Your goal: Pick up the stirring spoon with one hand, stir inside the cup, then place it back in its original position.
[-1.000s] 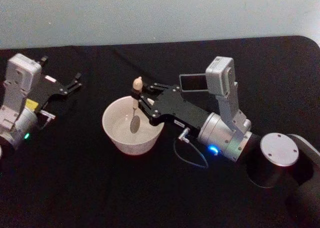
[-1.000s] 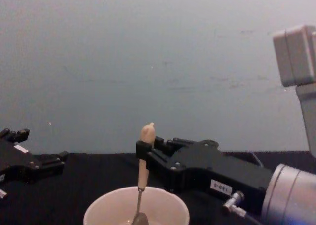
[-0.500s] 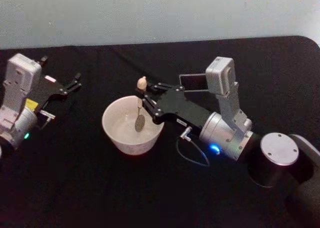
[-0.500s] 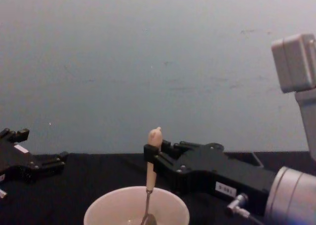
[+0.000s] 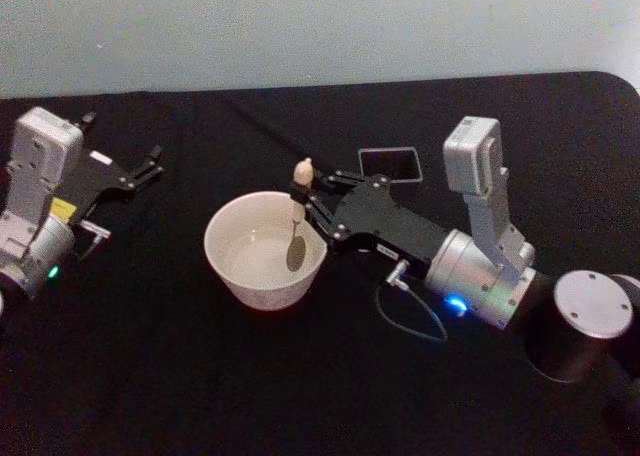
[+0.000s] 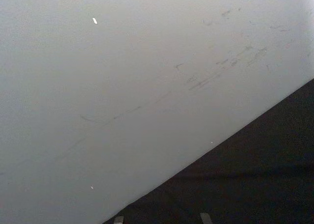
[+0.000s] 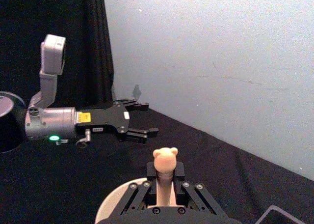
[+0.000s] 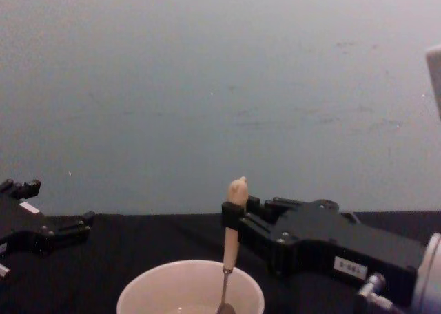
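Note:
The cream-white cup [image 5: 222,261] stands on the black table a little left of centre. My right gripper [image 5: 305,202] reaches in from the right and is shut on the stirring spoon [image 5: 297,194] by its cream handle. The spoon hangs upright, its metal bowl down inside the cup near the right wall. In the chest view the spoon [image 8: 232,224] rises from the cup [image 8: 158,290] in front of the right gripper [image 8: 233,224]. The right wrist view shows the spoon's handle [image 7: 165,166] between the right gripper's [image 7: 165,190] fingers. The dark grey square holder [image 5: 390,163] stands behind the right arm.
My left gripper [image 5: 148,167] rests open at the far left of the table, away from the cup; it also appears as the left gripper [image 7: 141,120] in the right wrist view. A pale wall runs behind the table. A thin cable [image 5: 415,321] loops beside the right wrist.
My right gripper has carried the spoon to the right across the cup, from near its middle to its right side. The left arm has not moved.

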`<action>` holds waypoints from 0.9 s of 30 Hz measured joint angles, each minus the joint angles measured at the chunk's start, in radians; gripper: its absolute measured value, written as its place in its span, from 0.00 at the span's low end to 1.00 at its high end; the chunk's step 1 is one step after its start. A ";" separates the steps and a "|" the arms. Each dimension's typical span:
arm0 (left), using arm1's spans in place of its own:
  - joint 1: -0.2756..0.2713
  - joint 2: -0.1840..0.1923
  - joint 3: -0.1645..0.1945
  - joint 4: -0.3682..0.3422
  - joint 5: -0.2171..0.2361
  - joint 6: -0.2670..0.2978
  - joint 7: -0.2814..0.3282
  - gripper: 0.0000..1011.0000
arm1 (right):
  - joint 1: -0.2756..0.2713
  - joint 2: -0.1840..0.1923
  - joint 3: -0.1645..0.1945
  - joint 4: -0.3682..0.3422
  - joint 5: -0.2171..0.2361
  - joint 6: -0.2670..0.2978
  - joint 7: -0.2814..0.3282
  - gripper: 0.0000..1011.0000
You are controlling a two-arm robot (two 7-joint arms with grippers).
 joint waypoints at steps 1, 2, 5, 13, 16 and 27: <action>0.000 0.000 0.000 0.000 0.000 0.000 0.000 0.99 | -0.006 0.008 0.001 -0.010 0.005 0.001 0.005 0.19; 0.000 0.000 0.000 0.000 0.000 0.000 0.000 0.99 | -0.009 0.012 0.002 -0.014 0.007 0.002 0.008 0.19; 0.000 0.000 0.000 0.000 0.000 0.000 0.000 0.99 | -0.017 0.022 0.002 -0.025 0.012 0.002 0.014 0.19; 0.000 0.000 0.000 0.000 0.000 0.000 0.000 0.99 | -0.038 0.045 -0.011 -0.058 0.022 0.002 0.031 0.19; 0.000 0.000 0.000 0.000 0.000 0.000 0.000 0.99 | -0.039 0.045 -0.021 -0.060 0.021 0.002 0.032 0.19; 0.000 0.000 0.000 0.000 0.000 0.000 0.000 0.99 | -0.017 0.008 -0.057 -0.029 -0.002 0.003 0.019 0.19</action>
